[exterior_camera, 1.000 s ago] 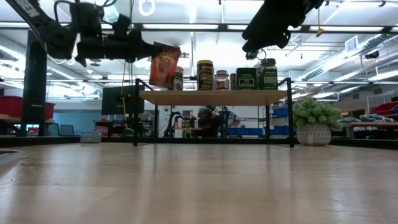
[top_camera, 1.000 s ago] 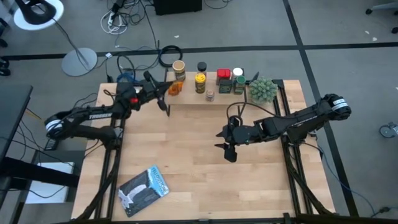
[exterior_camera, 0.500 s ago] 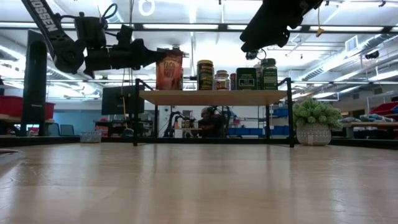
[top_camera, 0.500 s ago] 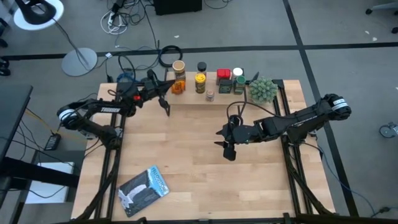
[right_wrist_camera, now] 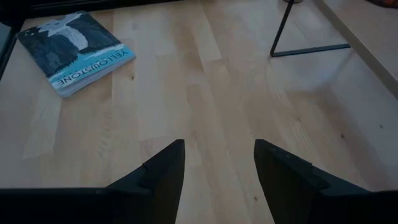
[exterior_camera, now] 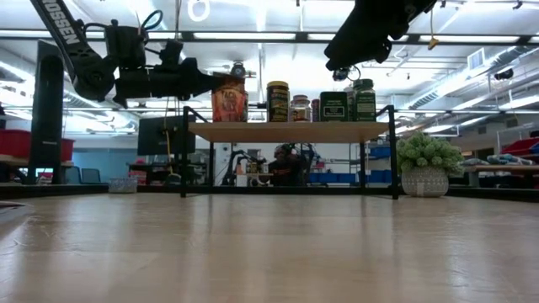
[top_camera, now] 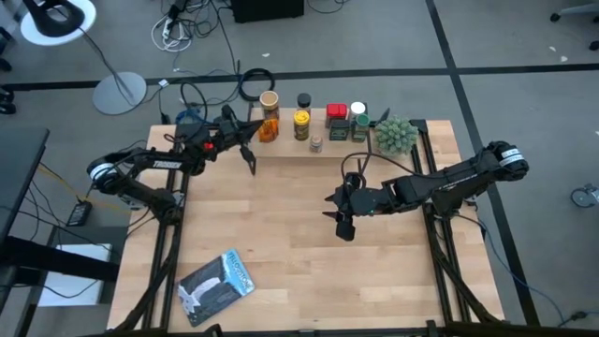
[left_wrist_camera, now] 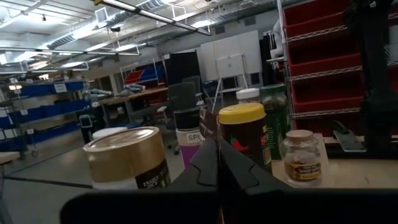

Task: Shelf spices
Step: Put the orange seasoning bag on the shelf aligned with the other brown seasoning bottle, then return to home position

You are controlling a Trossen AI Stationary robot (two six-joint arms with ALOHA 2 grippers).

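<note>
While clamping red packet [exterior_camera: 227,101] in left gripper [exterior_camera: 206,84] at nine o'clock end of shelf [exterior_camera: 286,131], judging it light, floppy, best pinched by its edge; right gripper [right_wrist_camera: 219,149] hanging open.

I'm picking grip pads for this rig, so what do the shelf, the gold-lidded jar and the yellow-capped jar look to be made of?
The shelf: pale matte wood board, grain faintly visible, on thin black legs that look like metal. The gold-lidded jar: shiny metallic-looking lid with bright glints; its body is hidden by a label. The yellow-capped jar: smooth cap, probably plastic, over a dark body, plastic or glass.
</note>
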